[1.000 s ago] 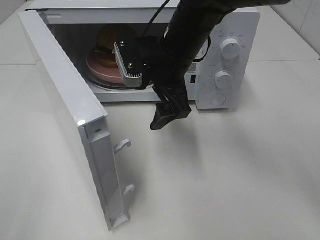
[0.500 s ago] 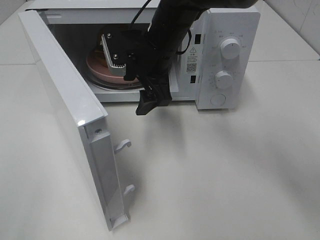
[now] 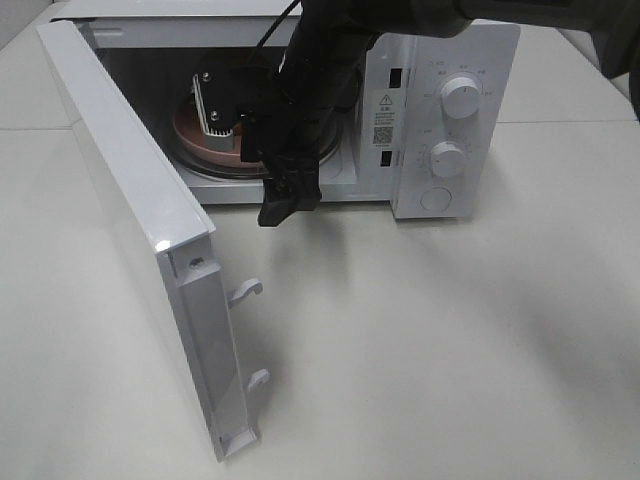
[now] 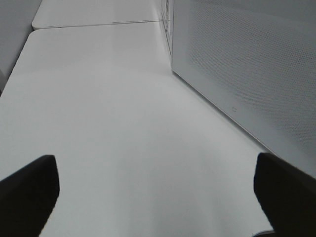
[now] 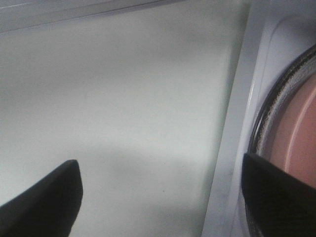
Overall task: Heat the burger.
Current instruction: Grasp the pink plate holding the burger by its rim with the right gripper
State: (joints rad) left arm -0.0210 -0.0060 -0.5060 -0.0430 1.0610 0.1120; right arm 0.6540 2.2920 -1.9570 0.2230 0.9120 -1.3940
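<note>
The right arm reached across the open microwave (image 3: 440, 110), its wrist filling the mouth of the cavity. In the right wrist view the right gripper (image 5: 163, 197) showed two dark fingertips (image 5: 42, 197) standing wide apart with nothing between them, one over the white surface (image 3: 450, 340) and the other over the microwave's front sill and the glass turntable (image 5: 266, 113). The pink plate (image 3: 195, 140) lay on that turntable, just beyond the right jaws, its rim visible on the side toward the open door (image 3: 150, 230). The burger could not be made out, since the arm covered the middle of the plate. The left gripper (image 4: 158, 182) hovered over the bare surface with its jaws spread wide and empty, the door's perforated panel beside them.
</note>
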